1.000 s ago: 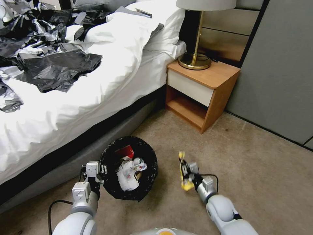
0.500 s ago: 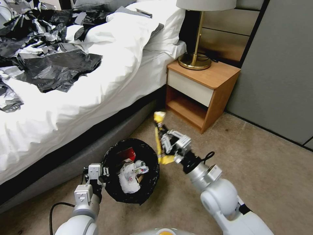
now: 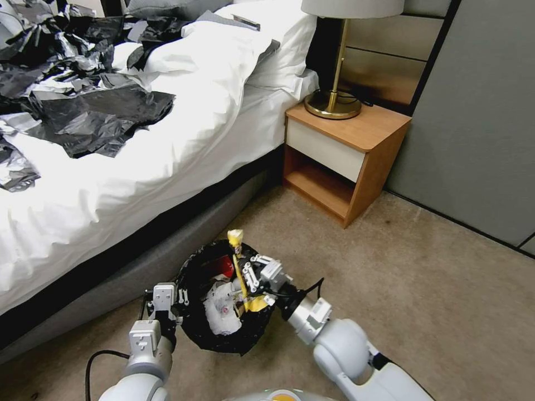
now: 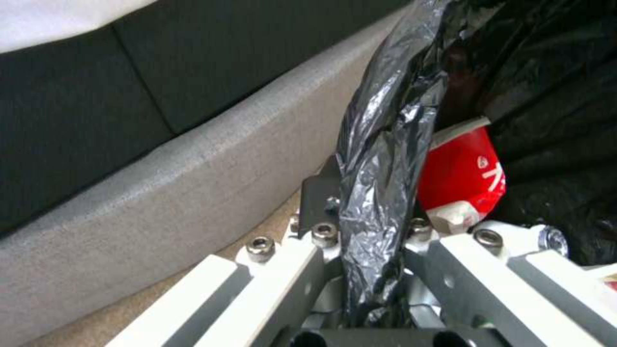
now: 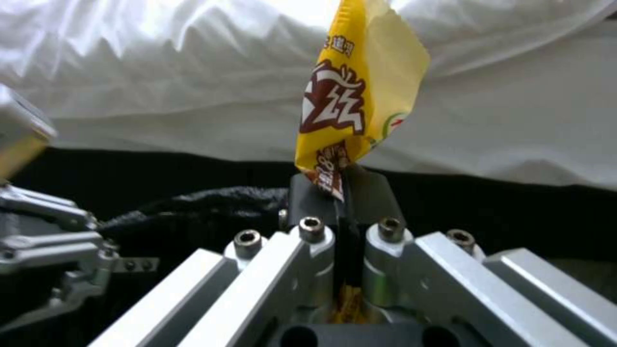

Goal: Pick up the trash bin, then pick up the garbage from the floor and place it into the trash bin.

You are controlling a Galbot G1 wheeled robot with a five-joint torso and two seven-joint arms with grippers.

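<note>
Since half a second ago the right gripper (image 3: 243,277) has swung in from beside the bedside table toward the robot's left, and it now hangs over the open mouth of the small round trash bin lined with a crinkly black bag (image 3: 192,320), where before it was out over bare carpet. Its fingers are pinched tight on a long yellow snack wrapper (image 3: 238,262), which stands nearly upright with its top end poking above the bin's far rim and its lower end still above the contents; the right wrist view shows the yellow foil (image 5: 350,103) clamped between the two pads. The bin itself sits in much the same spot, just beside the grey upholstered bed base (image 3: 111,284). The left gripper (image 3: 165,303) is closed on the bin's left rim, and the left wrist view shows the folded black liner (image 4: 379,164) squeezed between its fingers. Inside the bin lie crumpled white tissue (image 3: 220,309) and a squashed red-and-white paper cup (image 4: 460,176); there may be a bottle under the wrapper, though the gripper hides that part. Loose black plastic sheets (image 3: 95,120) lie on the white bedding above.
</note>
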